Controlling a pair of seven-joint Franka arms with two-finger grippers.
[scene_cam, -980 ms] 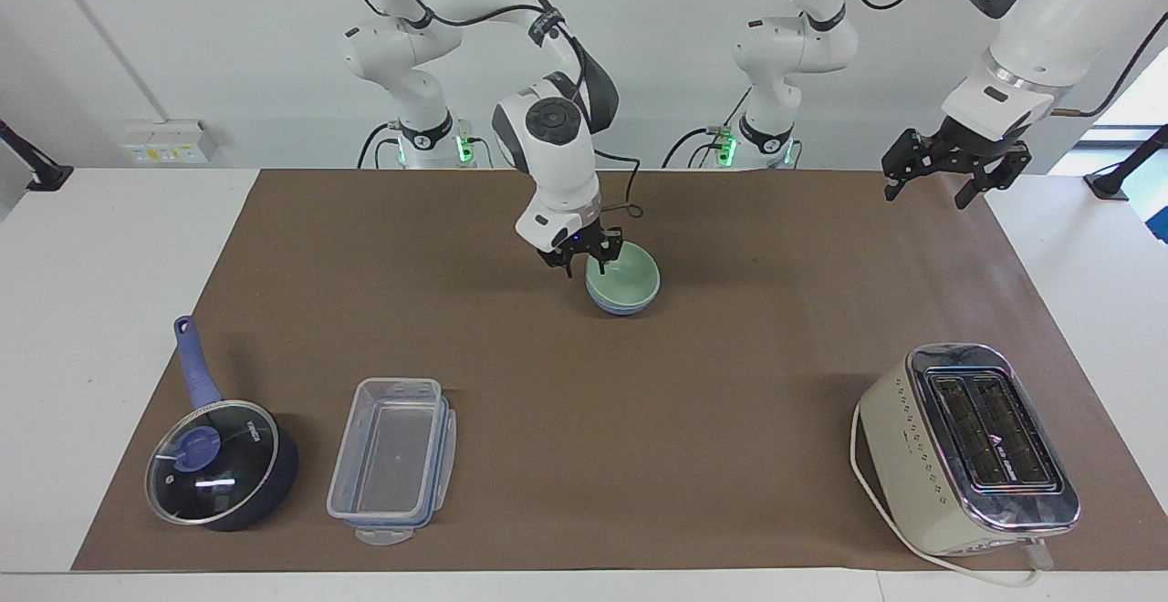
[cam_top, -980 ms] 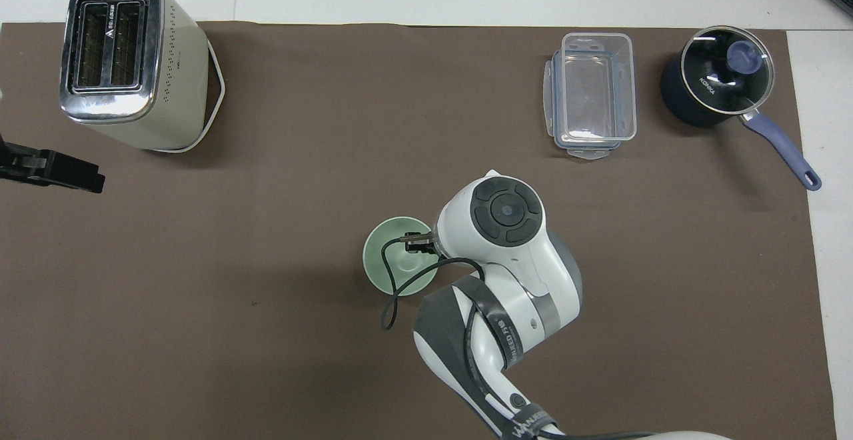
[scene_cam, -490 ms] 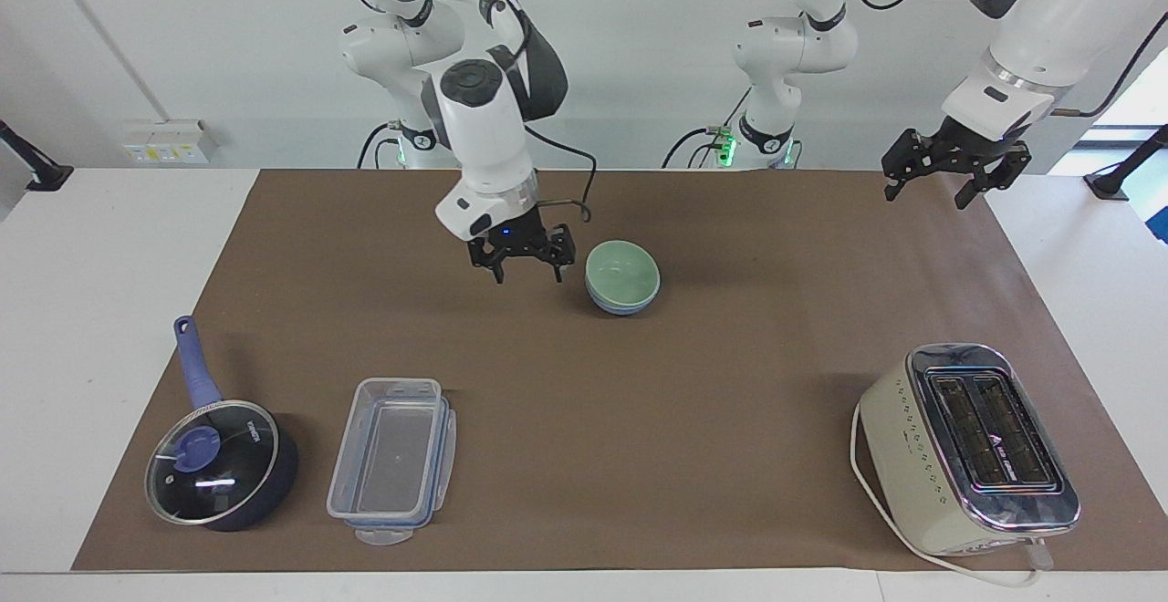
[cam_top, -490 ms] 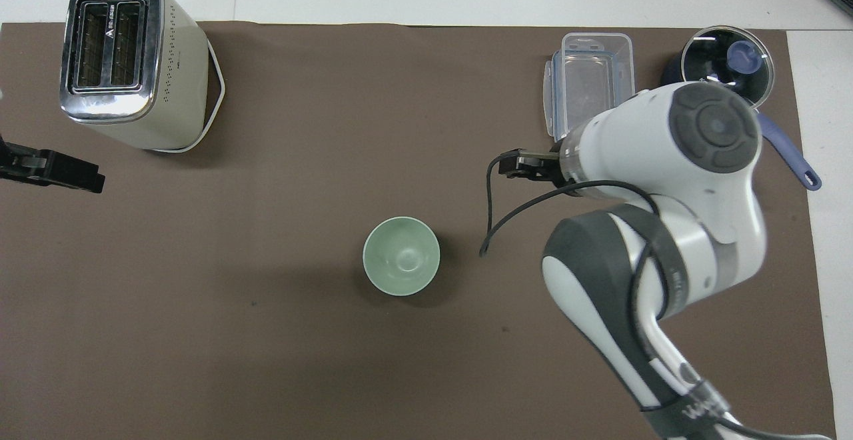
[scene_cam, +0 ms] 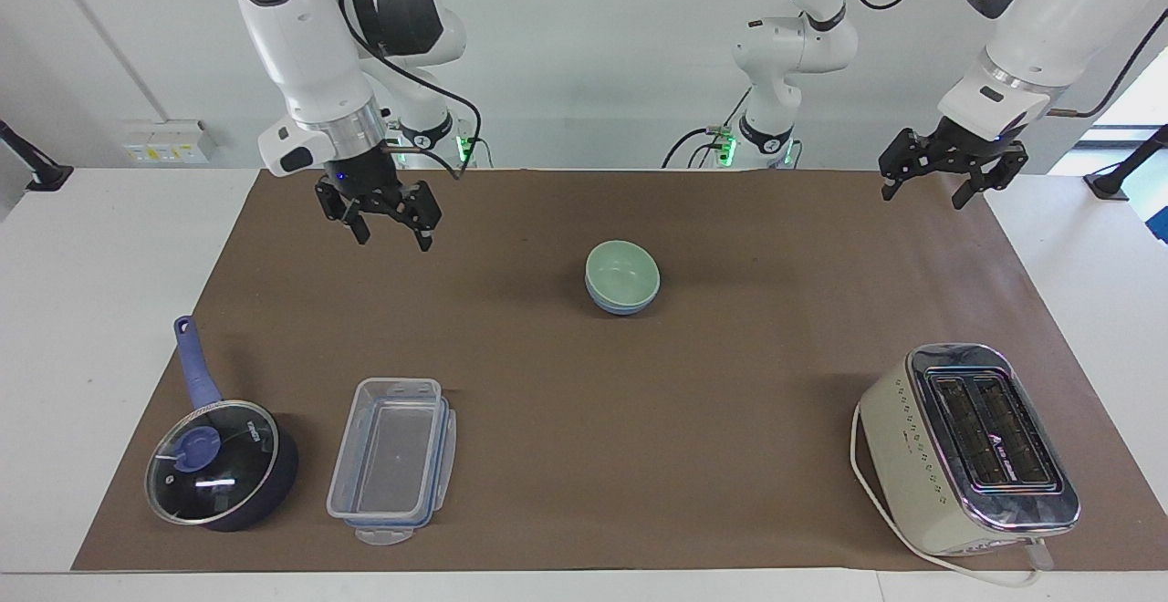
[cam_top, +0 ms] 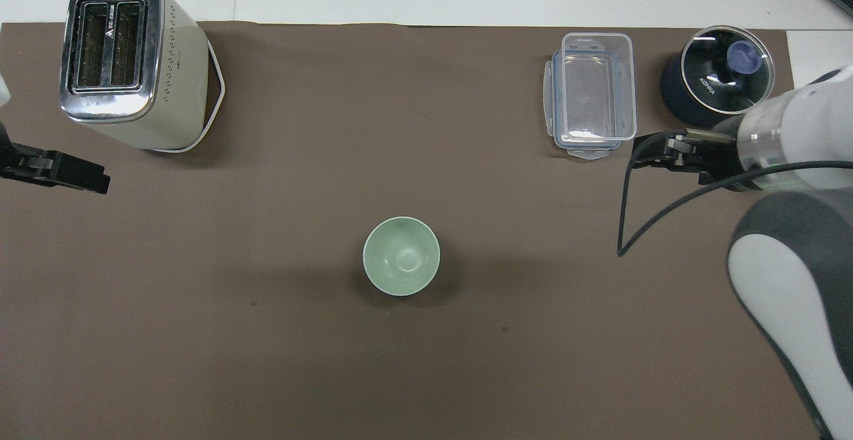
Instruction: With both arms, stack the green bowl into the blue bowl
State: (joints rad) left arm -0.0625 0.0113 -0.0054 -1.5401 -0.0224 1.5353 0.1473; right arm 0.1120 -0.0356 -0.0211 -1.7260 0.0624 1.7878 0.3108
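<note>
The pale green bowl sits nested in the blue bowl in the middle of the brown mat. Only a thin blue band shows beneath it in the facing view, and the overhead view hides the blue bowl. No gripper touches the bowls. My right gripper hangs open and empty, raised over the mat toward the right arm's end. My left gripper waits open and empty, up in the air over the mat's edge at the left arm's end.
A cream toaster stands farther from the robots at the left arm's end. A clear plastic container and a dark blue lidded saucepan sit side by side at the right arm's end.
My right gripper opened off the green bowl's rim, rose, and swung away toward the right arm's end. The stacked bowls stayed put. The left arm barely moved.
</note>
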